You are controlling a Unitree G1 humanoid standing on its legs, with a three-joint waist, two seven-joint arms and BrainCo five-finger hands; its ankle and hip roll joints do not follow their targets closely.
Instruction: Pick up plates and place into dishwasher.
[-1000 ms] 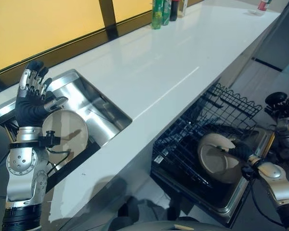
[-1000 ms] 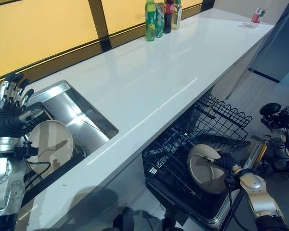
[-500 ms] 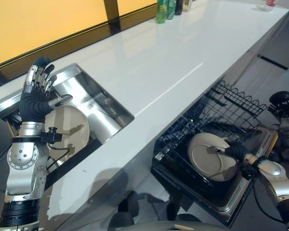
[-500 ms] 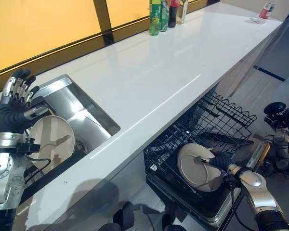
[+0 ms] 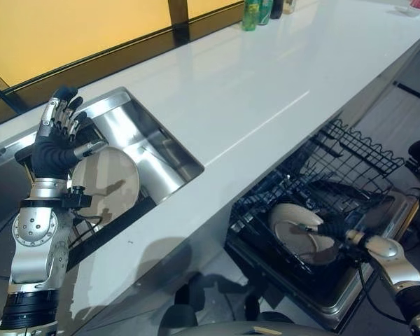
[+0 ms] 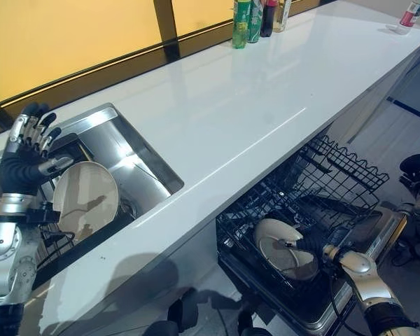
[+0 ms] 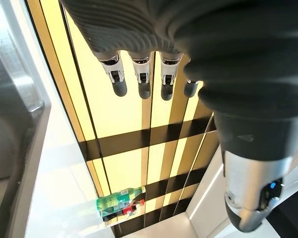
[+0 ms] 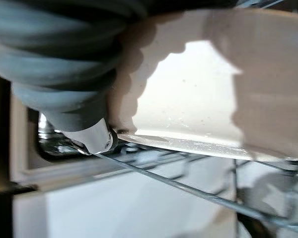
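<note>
A cream plate lies tilted in the black wire dishwasher rack. My right hand is shut on the plate's right edge; the right wrist view shows a finger pinching the plate's rim just above a rack wire. A second cream plate leans upright in the steel sink. My left hand is raised above the sink's left end, open with straight fingers, and holds nothing.
The long white counter runs between the sink and the pulled-out rack below its front edge. Bottles stand at the counter's far end by the yellow window. A can sits at the far right corner.
The right hand has lowered the plate from lying flatter to tilted more upright and deeper in the rack. The camera has shifted slightly. The left hand stays raised over the sink.
</note>
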